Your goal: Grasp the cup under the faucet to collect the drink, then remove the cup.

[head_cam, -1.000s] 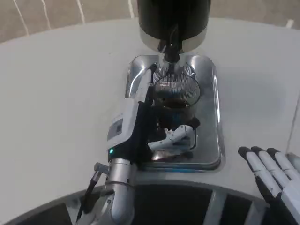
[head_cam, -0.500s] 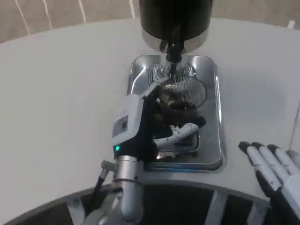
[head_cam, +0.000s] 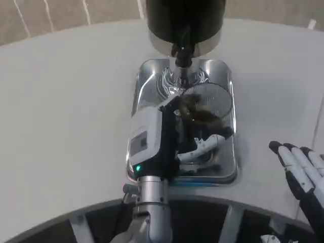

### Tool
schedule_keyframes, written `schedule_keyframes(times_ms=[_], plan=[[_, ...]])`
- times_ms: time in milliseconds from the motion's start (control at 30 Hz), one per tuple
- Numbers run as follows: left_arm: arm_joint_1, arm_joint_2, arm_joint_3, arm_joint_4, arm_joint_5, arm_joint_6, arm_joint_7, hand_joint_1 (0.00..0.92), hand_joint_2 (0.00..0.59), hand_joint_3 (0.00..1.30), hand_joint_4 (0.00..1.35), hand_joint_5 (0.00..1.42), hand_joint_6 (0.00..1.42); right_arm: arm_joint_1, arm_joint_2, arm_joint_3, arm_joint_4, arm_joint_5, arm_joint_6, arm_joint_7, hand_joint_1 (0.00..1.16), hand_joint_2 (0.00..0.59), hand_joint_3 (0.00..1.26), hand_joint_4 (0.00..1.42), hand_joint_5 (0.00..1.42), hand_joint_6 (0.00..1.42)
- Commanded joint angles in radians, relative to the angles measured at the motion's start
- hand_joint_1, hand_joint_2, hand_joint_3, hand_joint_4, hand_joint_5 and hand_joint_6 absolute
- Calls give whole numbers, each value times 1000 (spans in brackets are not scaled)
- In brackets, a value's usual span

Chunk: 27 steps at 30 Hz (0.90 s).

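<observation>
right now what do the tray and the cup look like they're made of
The tray looks like polished metal: it is silvery and mirrors its surroundings. The cup, held by the left hand, seems to be clear ribbed plastic or glass: dark drink shows through its wall. Which of the two, I cannot tell.

Tray [head_cam: 230, 147] shiny mirror metal; cup [head_cam: 205, 104] clear ribbed plastic; table [head_cam: 66, 101] matt white.
</observation>
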Motion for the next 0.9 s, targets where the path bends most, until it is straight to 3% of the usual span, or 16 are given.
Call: schedule_keyframes(times_ms=[33, 467, 900], plan=[[32, 19, 9, -31, 3, 2, 35, 704, 60, 1108, 1236, 1365, 1424, -21, -8, 10, 23, 4, 1, 6, 576, 380, 0, 0, 0, 0], [155, 81, 29, -185, 5, -32, 40, 713, 57, 1124, 1248, 1355, 1424, -33, -23, 27, 31, 19, -10, -5, 560, 391, 0, 0, 0, 2], [393, 199, 104, -538, 2, -11, -83, 688, 69, 1112, 1247, 1337, 1424, -69, -53, 40, 79, 10, -45, -52, 512, 418, 0, 0, 0, 0]])
